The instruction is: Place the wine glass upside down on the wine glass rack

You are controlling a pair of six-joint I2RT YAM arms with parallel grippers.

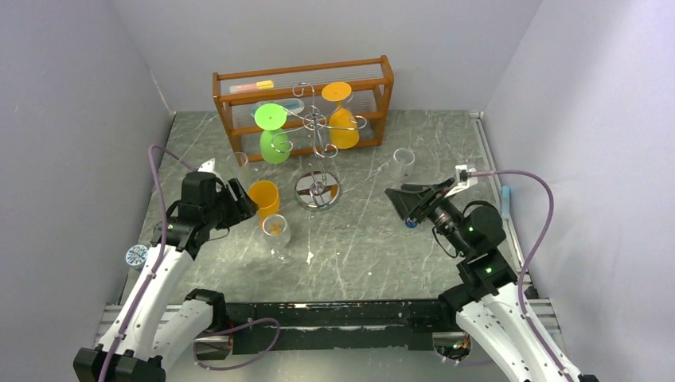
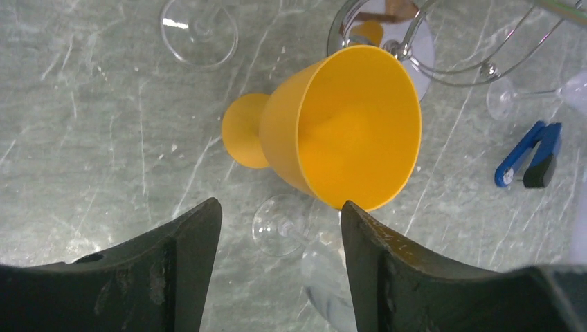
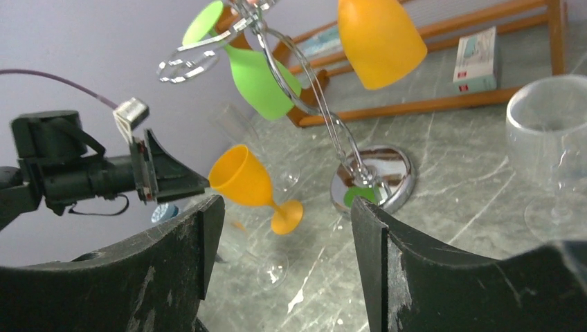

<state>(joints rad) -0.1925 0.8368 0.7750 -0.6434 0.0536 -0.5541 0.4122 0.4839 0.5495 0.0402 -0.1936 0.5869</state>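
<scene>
Left gripper (image 2: 278, 211), spread open and empty, hangs just beside the orange plastic wine glass (image 2: 346, 124), apparently standing upright; the open right gripper (image 3: 285, 207) is well apart.

On the wine glass rack (image 1: 317, 192): one green glass (image 1: 274, 146), one hung orange glass (image 1: 343, 127). Near it: one loose orange glass (image 1: 264, 196), three clear glasses (image 1: 276, 229) (image 1: 403, 159) (image 1: 239, 165).

Bright, even light, soft shadows; wrist-view fingers (image 2: 173, 277) blurred near the lens
</scene>
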